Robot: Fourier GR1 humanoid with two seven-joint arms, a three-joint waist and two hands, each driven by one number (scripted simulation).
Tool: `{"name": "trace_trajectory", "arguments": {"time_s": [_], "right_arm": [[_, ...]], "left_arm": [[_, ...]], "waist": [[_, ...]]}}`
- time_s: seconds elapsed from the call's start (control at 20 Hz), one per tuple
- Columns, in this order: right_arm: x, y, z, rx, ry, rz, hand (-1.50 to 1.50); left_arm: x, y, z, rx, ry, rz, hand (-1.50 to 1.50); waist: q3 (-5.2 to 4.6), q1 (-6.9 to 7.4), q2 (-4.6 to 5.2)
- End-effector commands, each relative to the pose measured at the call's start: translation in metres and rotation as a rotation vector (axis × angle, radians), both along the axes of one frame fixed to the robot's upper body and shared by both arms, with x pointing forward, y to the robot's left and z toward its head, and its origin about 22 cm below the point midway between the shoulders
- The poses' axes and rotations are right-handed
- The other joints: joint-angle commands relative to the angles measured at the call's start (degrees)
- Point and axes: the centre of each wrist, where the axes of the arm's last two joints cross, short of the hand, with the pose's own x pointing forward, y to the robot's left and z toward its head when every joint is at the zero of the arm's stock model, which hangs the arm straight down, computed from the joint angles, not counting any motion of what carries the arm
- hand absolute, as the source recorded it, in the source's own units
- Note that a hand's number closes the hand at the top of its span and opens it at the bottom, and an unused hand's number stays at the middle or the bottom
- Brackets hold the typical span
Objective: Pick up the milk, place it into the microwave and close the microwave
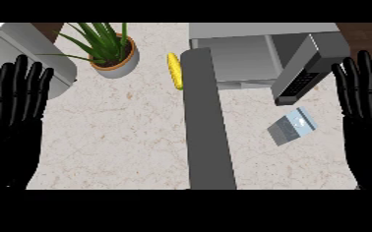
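The small grey-and-white milk carton (292,126) lies on my speckled beige stone counter (131,142) to the right of the grey microwave's (240,54) swung-open door (309,69), untouched, while my black right hand (356,96) and black left hand (23,98) rest at the edges, fingers straight and spread.

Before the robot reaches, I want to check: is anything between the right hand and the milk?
Nothing visible is. The right hand is open at the right edge, and only bare counter separates it from the milk, lying to the right of the open microwave door.
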Motion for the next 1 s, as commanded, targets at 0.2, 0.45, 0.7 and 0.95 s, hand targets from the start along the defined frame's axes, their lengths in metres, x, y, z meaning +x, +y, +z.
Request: {"name": "trace_trajectory", "arguments": {"time_s": [0.2, 0.45, 0.7, 0.95], "right_arm": [[-0.023, 0.002, -0.021, -0.002, 0.044, -0.032, -1.50], [-0.013, 0.012, -0.019, 0.188, 0.141, 0.213, -1.50], [-0.043, 0.022, -0.005, 0.177, 0.136, 0.217, -1.50], [-0.038, 0.015, -0.028, 0.153, 0.129, 0.107, -1.50]], "left_arm": [[0.016, 0.023, -0.011, 0.008, 0.008, 0.003, -1.50], [0.000, 0.023, -0.042, -0.129, 0.176, 0.003, -1.50], [-0.018, 0.019, -0.045, -0.123, 0.181, -0.002, -1.50], [-0.042, 0.032, -0.038, -0.117, 0.168, 0.026, -1.50]], "waist": [[-2.48, 1.67, 0.90], [-2.48, 2.17, 0.87], [-2.48, 1.99, 0.82], [-2.46, 2.15, 0.85]]}}
